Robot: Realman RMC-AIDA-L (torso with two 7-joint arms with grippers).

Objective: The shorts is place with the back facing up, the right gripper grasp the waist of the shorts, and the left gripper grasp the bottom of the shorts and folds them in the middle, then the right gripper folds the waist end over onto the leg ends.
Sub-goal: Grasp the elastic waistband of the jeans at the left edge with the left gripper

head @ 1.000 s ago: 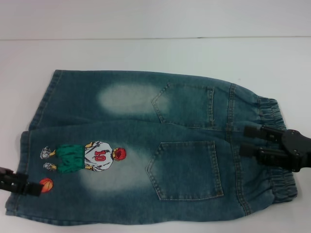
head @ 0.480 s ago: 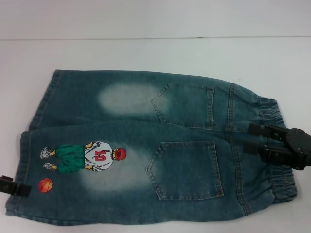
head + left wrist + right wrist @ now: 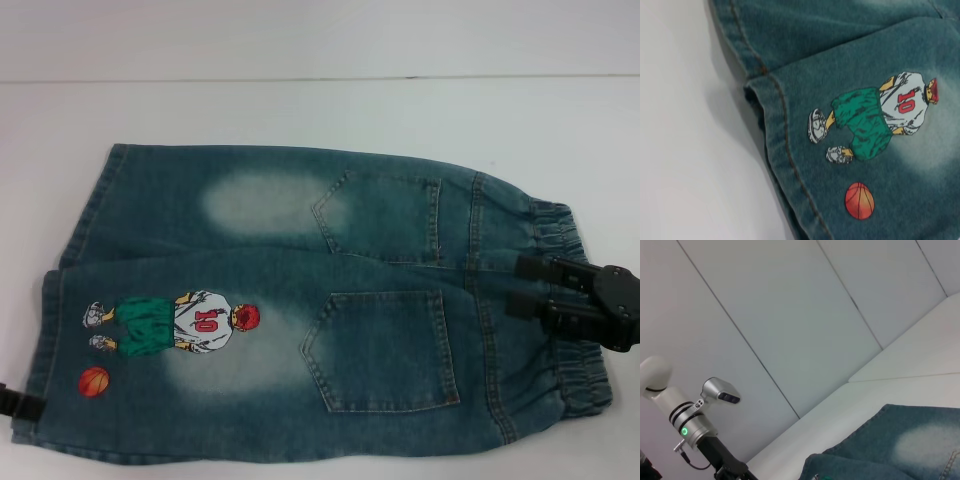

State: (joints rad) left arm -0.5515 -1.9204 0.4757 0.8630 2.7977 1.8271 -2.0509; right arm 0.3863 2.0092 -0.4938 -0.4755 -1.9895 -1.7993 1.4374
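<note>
1. Faded blue denim shorts [image 3: 300, 300] lie flat, back pockets up, on the white counter [image 3: 320, 110].
2. The black right gripper [image 3: 530, 288], fingers spread, hovers over the elastic waistband [image 3: 570, 300].
3. The left gripper [image 3: 15, 402] sits at the leg hem [image 3: 45, 350]; its finger state cannot be told.

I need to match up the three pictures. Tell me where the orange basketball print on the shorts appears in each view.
Head view: the basketball print sits low on the left, on the near leg of the shorts, close to the hem.
Left wrist view: the print is near the bottom edge, below the player's shoes.
Right wrist view: not in it; only a corner of denim shows.
Shared landmark: the cartoon player in the number 10 shirt, in the head and left wrist views.
</note>
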